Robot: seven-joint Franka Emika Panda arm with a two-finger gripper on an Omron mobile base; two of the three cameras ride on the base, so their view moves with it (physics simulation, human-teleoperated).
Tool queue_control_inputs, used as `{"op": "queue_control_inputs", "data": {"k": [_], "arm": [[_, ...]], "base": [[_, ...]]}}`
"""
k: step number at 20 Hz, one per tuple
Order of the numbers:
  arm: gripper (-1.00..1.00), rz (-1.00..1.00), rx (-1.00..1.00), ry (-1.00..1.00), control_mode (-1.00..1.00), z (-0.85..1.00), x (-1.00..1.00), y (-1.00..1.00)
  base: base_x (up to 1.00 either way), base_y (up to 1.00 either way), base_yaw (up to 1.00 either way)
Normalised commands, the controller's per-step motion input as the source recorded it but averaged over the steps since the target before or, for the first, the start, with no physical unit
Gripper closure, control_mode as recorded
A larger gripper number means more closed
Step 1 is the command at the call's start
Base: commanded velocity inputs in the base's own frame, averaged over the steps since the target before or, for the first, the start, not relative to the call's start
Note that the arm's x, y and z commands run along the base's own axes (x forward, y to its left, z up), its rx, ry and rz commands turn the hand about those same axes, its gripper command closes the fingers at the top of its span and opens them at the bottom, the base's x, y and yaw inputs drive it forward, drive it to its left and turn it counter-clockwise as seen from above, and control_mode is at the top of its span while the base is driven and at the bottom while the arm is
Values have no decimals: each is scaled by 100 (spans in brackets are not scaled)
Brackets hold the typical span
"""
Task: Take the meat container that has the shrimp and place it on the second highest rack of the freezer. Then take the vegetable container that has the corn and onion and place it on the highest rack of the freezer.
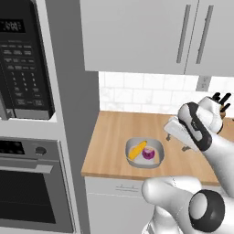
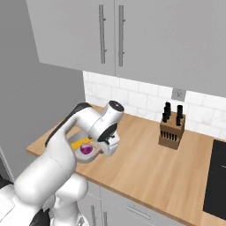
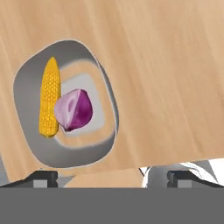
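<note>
Two foods in one grey pan (image 1: 144, 153): yellow corn (image 1: 136, 150) on the left, purple onion (image 1: 148, 153) touching it on the right. Pan set on the wooden worktop (image 1: 114, 137), near the front edge and toward the worktop's left end, apart from the tall grey side panel (image 1: 75, 114) that closes that end. Bare wood on all sides of the pan, widest to the right and behind, up to the white tiled wall (image 1: 137, 91).

Far left in the left base view: black microwave (image 1: 23, 59) above a wall oven (image 1: 32, 187), both with small displays too blurred to read; keypad markings likewise unreadable. Grey upper cabinets (image 1: 146, 32) with bar handles overhang the worktop, leaving open height beneath.

Seen from the hand: corn (image 3: 49, 97) lengthwise along one side of the pan (image 3: 26, 144), cut onion (image 3: 74, 109) leaning against its middle, pan rim rounded and raised. Gripper (image 3: 111, 177) open wide, fingertips (image 3: 43, 178) far apart, nothing between them, above bare wood just beside the pan and not touching it.

From the right base view: arm arched over the pan (image 2: 90, 160), hand just right of the onion (image 2: 86, 149), corn (image 2: 79, 144) partly hidden behind the arm. Further right, well apart: knife block (image 2: 171, 132) near the wall, a socket (image 2: 178, 93) on the tiles above it, and a black hob edge (image 2: 217, 176) at the far right. No legible brand or label anywhere.
</note>
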Motion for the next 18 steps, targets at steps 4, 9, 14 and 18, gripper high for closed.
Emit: {"op": "queue_control_inputs", "data": {"k": [4,9,14,18], "arm": [[-100,1,-8,-2,-100,-49,43,14],[-100,-2,-1,-5,-100,-42,27,7],[-100,0,-1,0,-100,-43,40,-2],[-100,0,-4,0,-100,-51,32,0]], "base": [[0,0,0],[0,0,0],[0,0,0],[0,0,0]]}}
